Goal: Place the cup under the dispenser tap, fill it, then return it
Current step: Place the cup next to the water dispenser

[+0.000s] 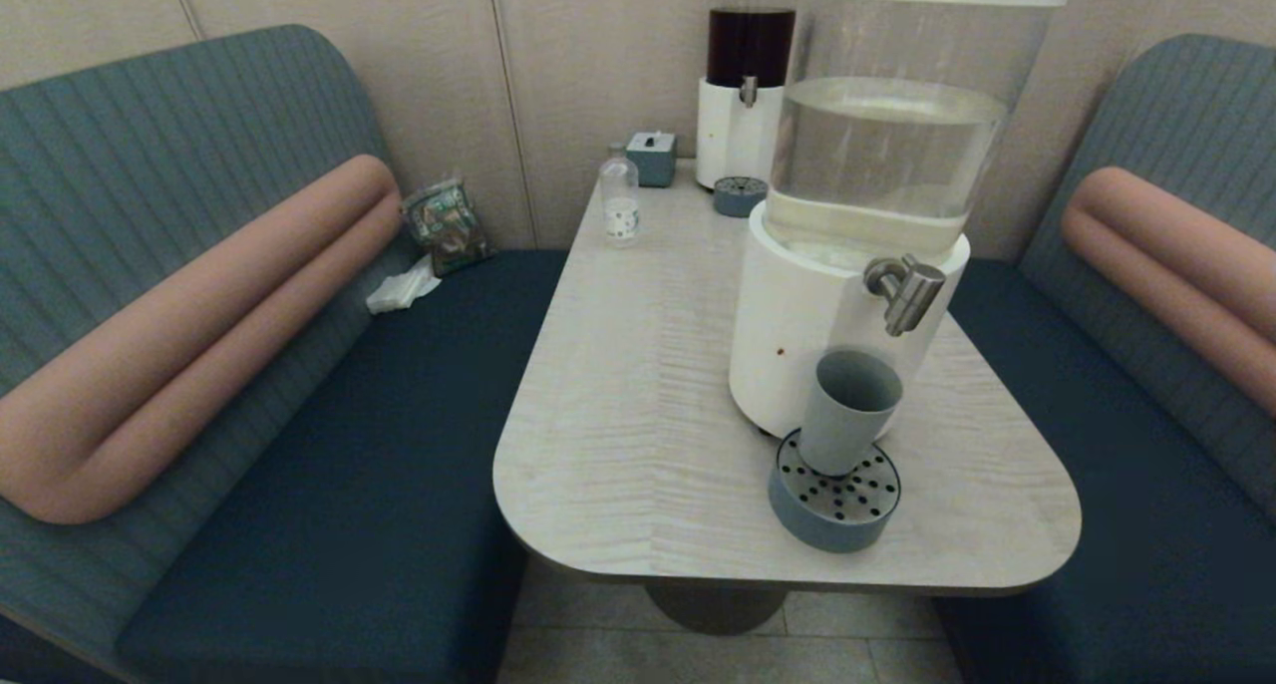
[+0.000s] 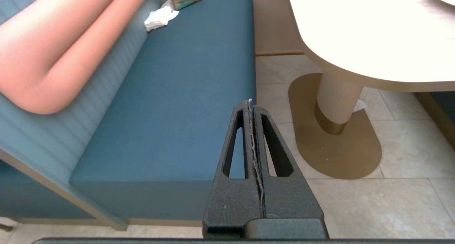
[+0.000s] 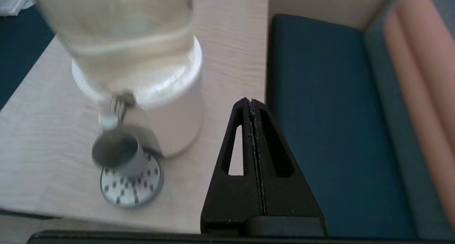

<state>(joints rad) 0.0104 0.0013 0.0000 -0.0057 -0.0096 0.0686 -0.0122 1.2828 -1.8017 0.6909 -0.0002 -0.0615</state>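
The cup (image 1: 848, 411) stood upright on the perforated drip tray (image 1: 835, 497), lower right of the head view, beneath the dispenser tap (image 1: 905, 290) and near the table (image 1: 638, 385) edge. Bare tabletop lay to its left. The right gripper (image 3: 251, 102) hovered above the table's edge, fingers pressed together, empty. The left gripper (image 2: 250, 102), likewise closed and empty, hung low over the bench seat (image 2: 185, 94).

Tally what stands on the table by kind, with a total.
Dispensers: 2, clear-liquid dispenser, dark-liquid dispenser
Drip trays: 2, near drip tray, far drip tray
Cup: 1, cup
Bottle: 1, clear bottle
Box: 1, grey-blue box
Total: 7
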